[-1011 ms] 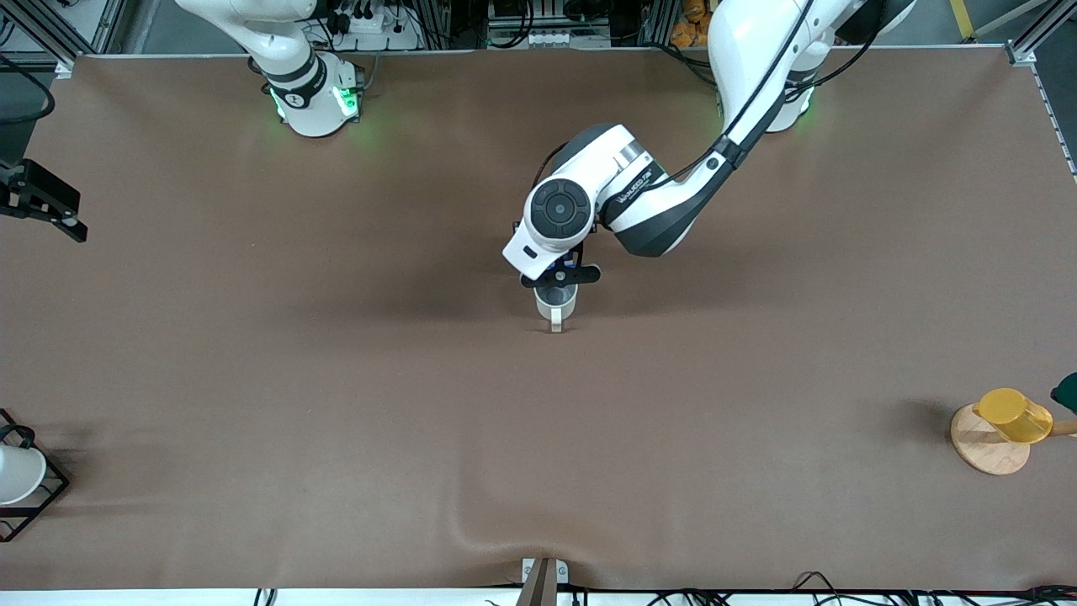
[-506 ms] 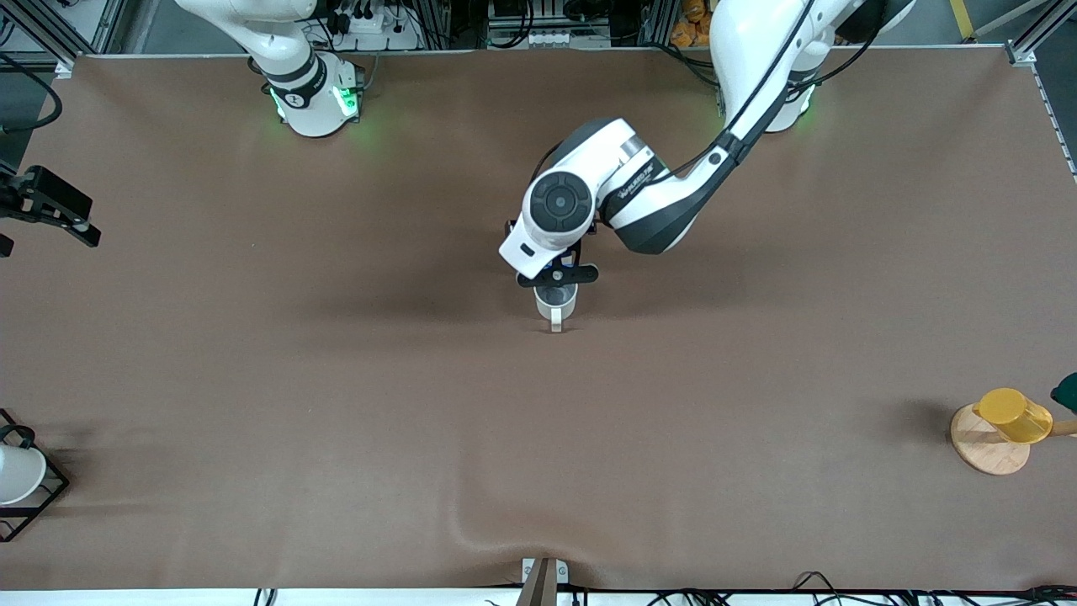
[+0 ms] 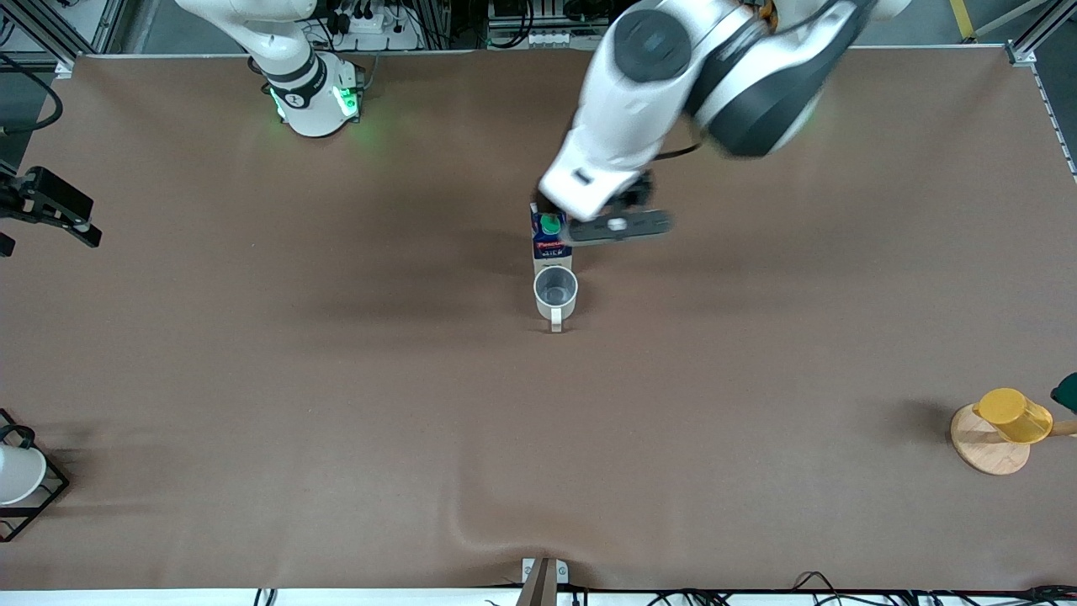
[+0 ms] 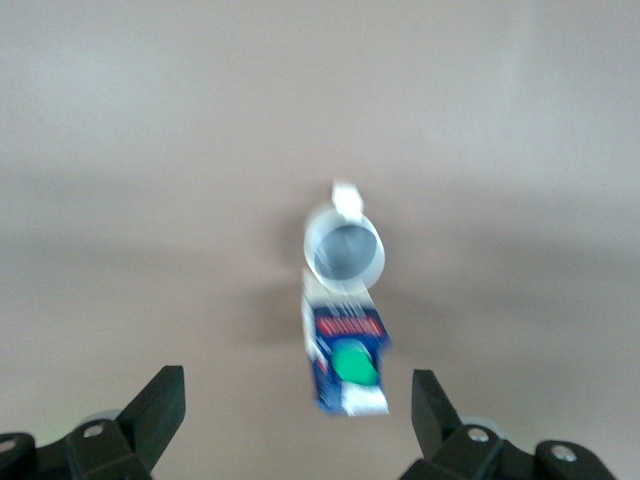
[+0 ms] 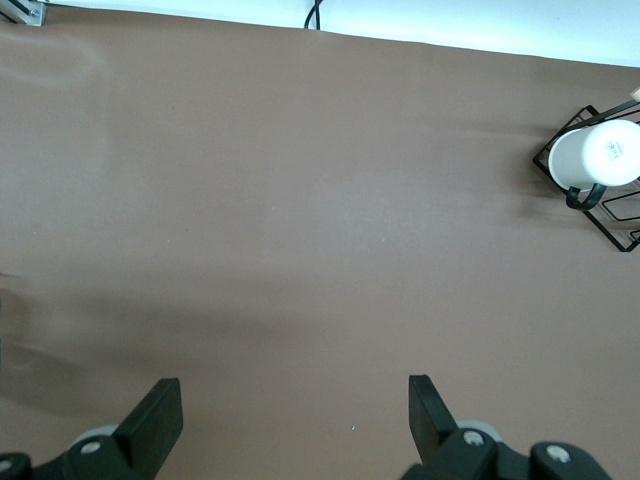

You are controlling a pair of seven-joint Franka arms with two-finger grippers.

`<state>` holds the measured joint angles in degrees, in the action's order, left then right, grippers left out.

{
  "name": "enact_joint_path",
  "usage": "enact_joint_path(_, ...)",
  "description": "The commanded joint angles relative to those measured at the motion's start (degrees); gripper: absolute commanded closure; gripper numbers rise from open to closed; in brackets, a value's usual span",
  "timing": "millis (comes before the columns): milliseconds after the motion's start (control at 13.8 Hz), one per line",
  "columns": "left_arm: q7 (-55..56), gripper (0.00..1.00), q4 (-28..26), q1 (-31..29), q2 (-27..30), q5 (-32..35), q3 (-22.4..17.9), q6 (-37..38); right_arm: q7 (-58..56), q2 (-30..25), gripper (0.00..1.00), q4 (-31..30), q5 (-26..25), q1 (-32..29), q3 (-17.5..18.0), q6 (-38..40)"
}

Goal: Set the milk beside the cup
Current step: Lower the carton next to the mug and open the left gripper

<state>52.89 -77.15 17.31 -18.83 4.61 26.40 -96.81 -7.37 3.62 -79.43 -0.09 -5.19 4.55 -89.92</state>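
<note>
The milk (image 3: 550, 235), a blue and white carton with a red label and a green cap, stands upright on the table. It is right beside the cup (image 3: 555, 291), on the side farther from the front camera. The cup is off-white with a grey inside, and its handle points toward the front camera. My left gripper (image 3: 607, 221) is open and empty, raised in the air over the milk. In the left wrist view the milk (image 4: 348, 360) and the cup (image 4: 344, 250) lie below the open left gripper (image 4: 295, 390). My right gripper (image 3: 49, 207) waits open at the right arm's end of the table, and the right wrist view shows it open (image 5: 290, 395).
A yellow cup on a wooden disc (image 3: 1006, 423) stands at the left arm's end, near the front camera. A white cup in a black wire rack (image 3: 18, 476) stands at the right arm's end; it also shows in the right wrist view (image 5: 594, 156). Brown cloth covers the table (image 3: 336, 379).
My left gripper has let go of the milk and risen up and back toward its base. The milk, hidden under the hand before, now stands beside the cup.
</note>
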Motion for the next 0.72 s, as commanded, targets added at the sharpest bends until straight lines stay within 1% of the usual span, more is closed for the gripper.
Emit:
enact_joint_path(0,-1.8,0.00,-2.0,-7.4,6.7,4.9,-0.3,2.2,0.6,-0.2,0.00,-0.2,1.0,-0.9,0.3,1.0)
enact_joint_path(144,-3.3,0.00,-2.0,-14.2,7.9,2.6,0.5,3.1,0.3,-0.2,0.00,-0.3,1.1,-0.5,0.3,0.6)
enact_joint_path(289,-9.8,0.00,-2.0,-16.8,10.5,2.3,-0.3,6.4,0.2,-1.1,0.00,-2.7,1.1,-0.5,0.3,-0.3)
enact_joint_path(433,-16.5,0.00,-2.0,-22.0,11.1,2.9,0.0,9.2,0.2,-1.3,0.00,-3.1,1.1,-0.5,0.4,-0.7)
enact_joint_path(650,-28.0,0.00,-2.3,-28.9,13.4,1.6,-0.1,12.9,0.2,-1.4,0.00,-3.7,1.1,-0.6,0.3,-0.7)
